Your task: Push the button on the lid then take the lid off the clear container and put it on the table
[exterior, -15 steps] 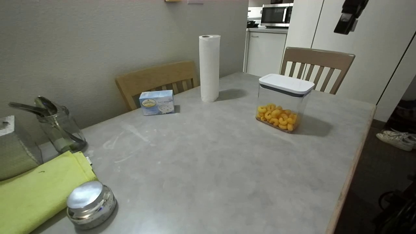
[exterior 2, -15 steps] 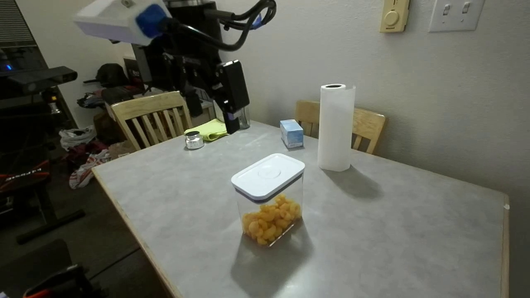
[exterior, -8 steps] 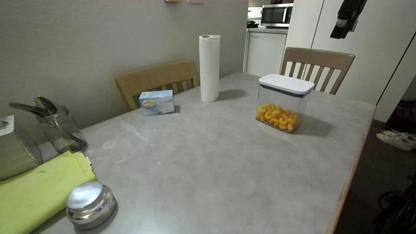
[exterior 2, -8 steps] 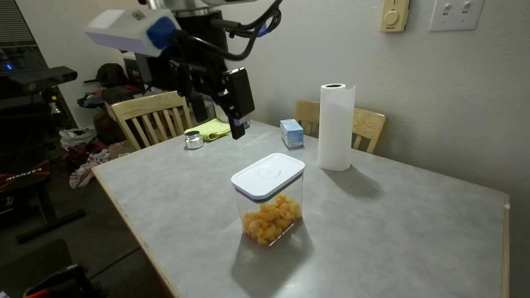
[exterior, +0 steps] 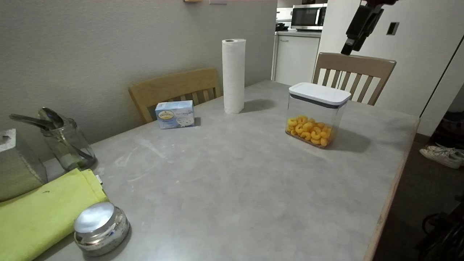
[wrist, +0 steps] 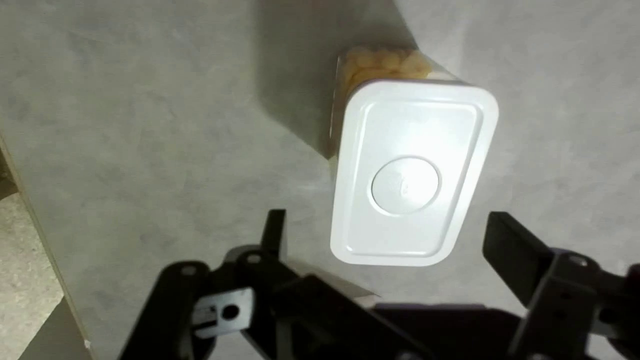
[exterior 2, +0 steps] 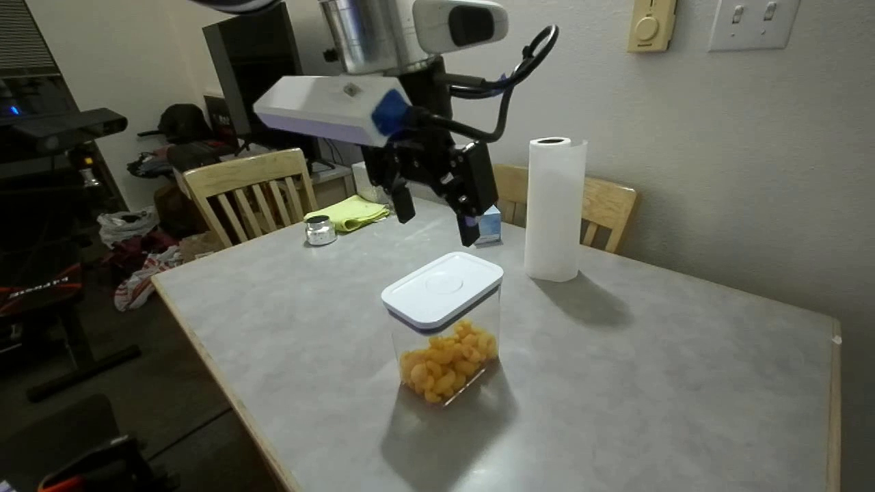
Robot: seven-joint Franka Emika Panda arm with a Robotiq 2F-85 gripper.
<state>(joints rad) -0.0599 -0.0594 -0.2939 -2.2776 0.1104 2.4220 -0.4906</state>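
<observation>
The clear container (exterior: 314, 115) stands upright on the grey table (exterior: 217, 188) with yellow-orange pasta inside, in both exterior views (exterior 2: 452, 362). Its white lid (exterior 2: 410, 301) sits flat on top and fills the middle of the wrist view (wrist: 395, 240). The round button (exterior 2: 444, 283) is in the lid's centre and shows in the wrist view (wrist: 405, 185) with a thin ring around it, looking level with the lid. My gripper (exterior 2: 437, 228) is open and empty above the lid, touching nothing. In the wrist view its fingers (wrist: 389, 215) are spread on either side of the lid's near end.
A paper towel roll (exterior 2: 555, 212) and a blue-white box (exterior: 175, 114) stand on the table's wall side. A metal tin (exterior: 101, 228), a yellow-green cloth (exterior: 47, 214) and a glass jar with cutlery (exterior: 69, 145) are at the far end from the container. Chairs (exterior: 355, 65) stand around the table.
My gripper has moved toward the container and lower, from off to the side to above the lid. It stays open. The container and lid have not moved.
</observation>
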